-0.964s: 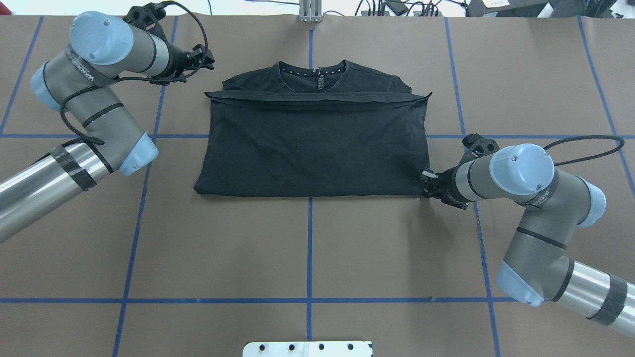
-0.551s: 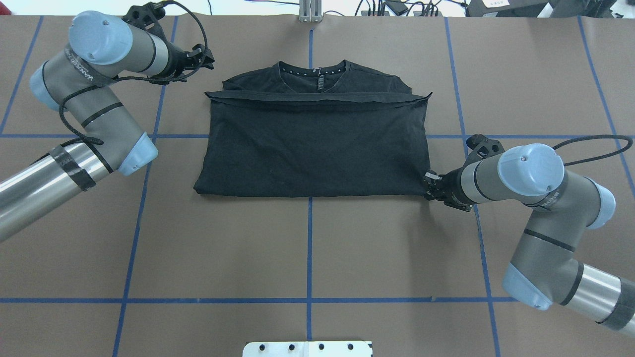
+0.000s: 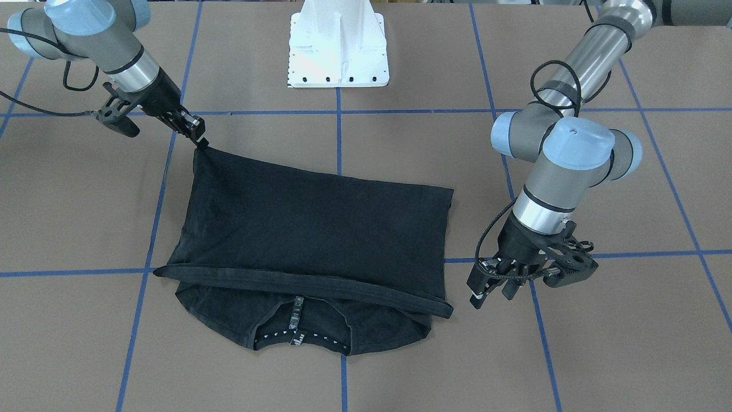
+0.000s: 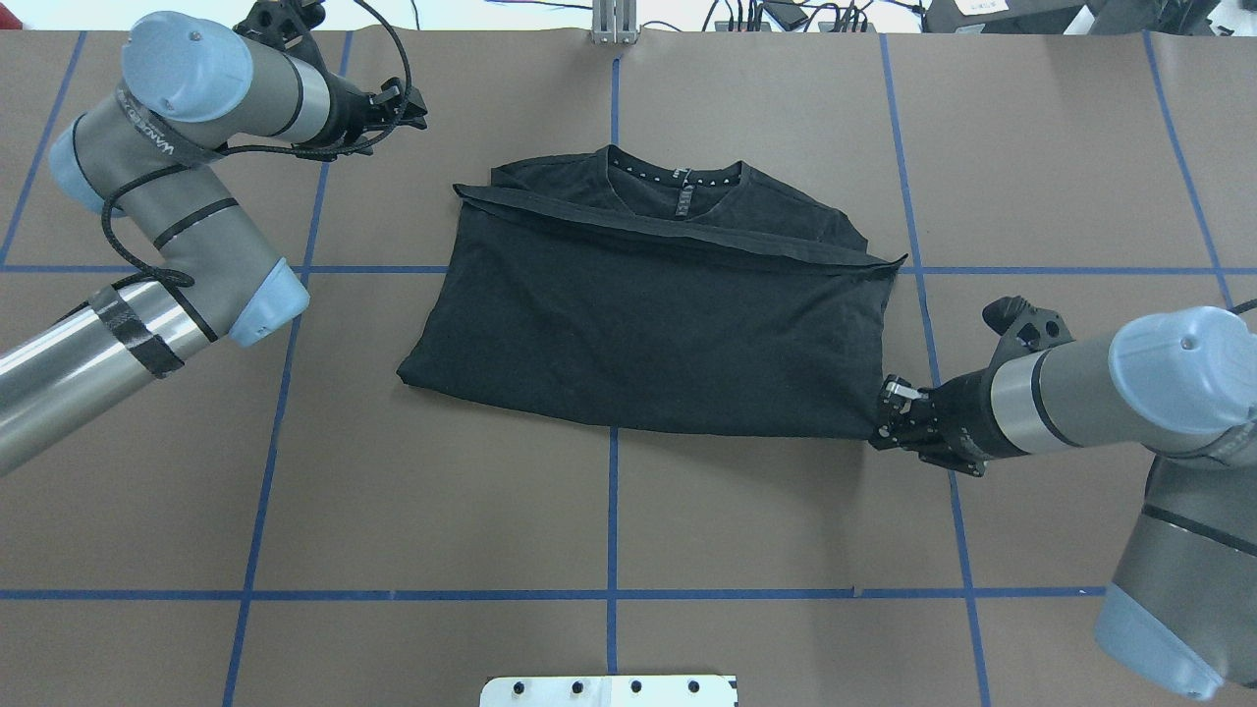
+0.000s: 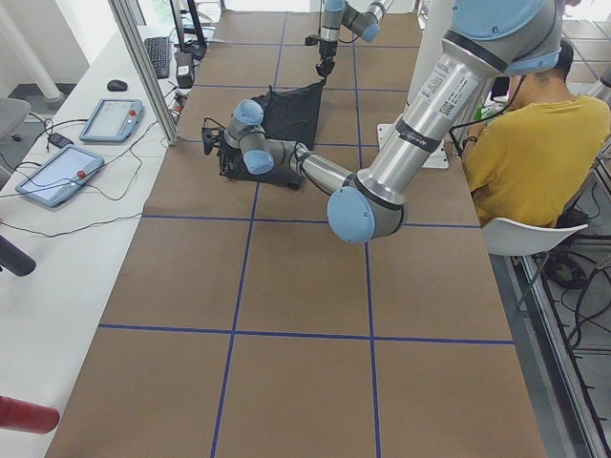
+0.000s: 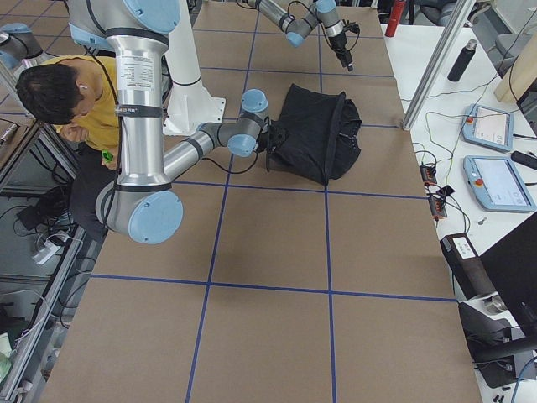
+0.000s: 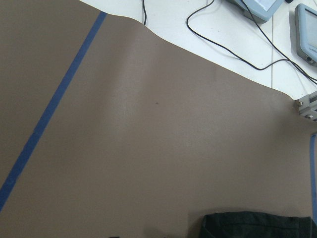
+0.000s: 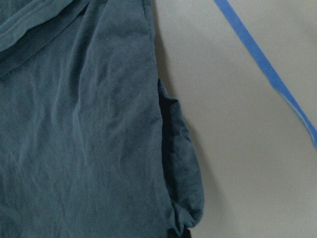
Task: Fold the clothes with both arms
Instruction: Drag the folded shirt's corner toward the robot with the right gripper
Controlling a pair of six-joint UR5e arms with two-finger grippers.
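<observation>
The black T-shirt (image 4: 648, 324) lies folded in half on the brown table, plain side up, its collar (image 4: 678, 177) at the far edge. It sits skewed, right side nearer the robot. My right gripper (image 4: 887, 417) is shut on the shirt's near right corner, which is lifted slightly and pulled taut in the front-facing view (image 3: 200, 139). The left half of the right wrist view is filled by the shirt's cloth (image 8: 89, 148). My left gripper (image 4: 405, 106) hovers open and empty beyond the shirt's far left corner, apart from it (image 3: 490, 293). In the left wrist view only the shirt's edge (image 7: 257, 225) shows.
Blue tape lines (image 4: 613, 511) grid the brown table cover. The white base plate (image 4: 609, 690) sits at the near edge. An aluminium post (image 4: 614, 20) and cables stand at the far edge. A person in a yellow shirt (image 5: 520, 143) sits beside the robot.
The right gripper has drawn the shirt's near right corner rightward and toward the robot, so the whole shirt slid right and turned askew. The left arm has shifted slightly away.
</observation>
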